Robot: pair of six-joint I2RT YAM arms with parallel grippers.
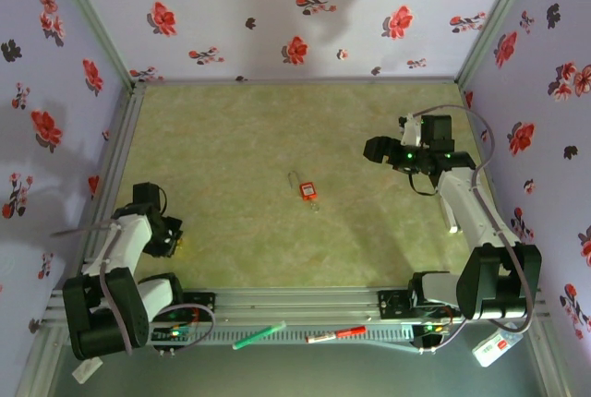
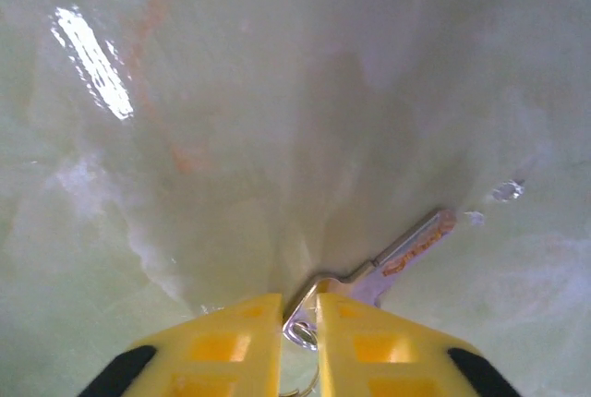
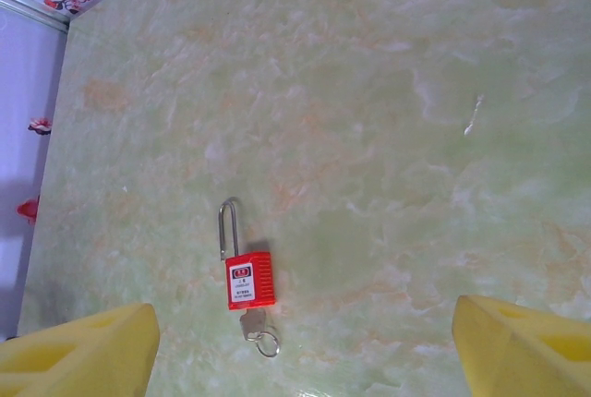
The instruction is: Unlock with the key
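Padlock: red, lying flat mid-table, a small ringed key at its base
Key: flat on the table, near-left corner
Left gripper: yellow fingers pinched together on the Key's ring end
Right gripper: jaws wide apart, hovering over the right side

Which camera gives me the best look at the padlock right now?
The right wrist view: the padlock lies whole in frame, red body, label and steel shackle clear, with a key and ring at its base. The top external view shows the padlock only as a small red spot mid-table.
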